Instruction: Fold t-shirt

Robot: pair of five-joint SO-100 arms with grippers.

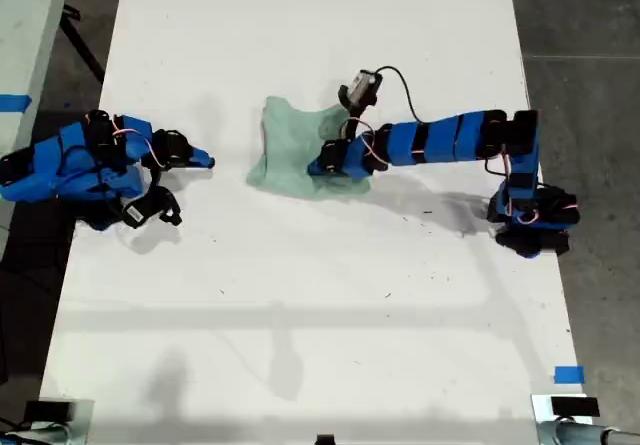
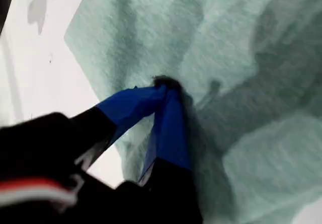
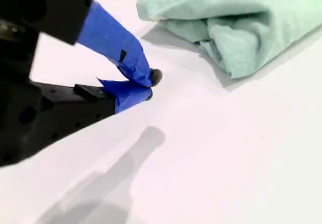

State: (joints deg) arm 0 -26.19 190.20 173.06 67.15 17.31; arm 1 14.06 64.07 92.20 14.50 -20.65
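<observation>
The t-shirt (image 1: 300, 150) lies mid-table (image 1: 300, 345), already folded into a compact, thick bundle; folding appears nearly complete; my first gripper (image 2: 163, 85), jaws closed, presses the fabric; my second gripper (image 3: 148, 83) rests closed and empty beside it.

my second claw (image 3: 147, 85) closed, t-shirt (image 3: 241, 27) apart

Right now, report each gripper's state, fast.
My first gripper: shut, tips pressed onto the t-shirt; whether fabric is pinched cannot be told.
My second gripper: shut, holding nothing, clear of the t-shirt, over the table.
</observation>
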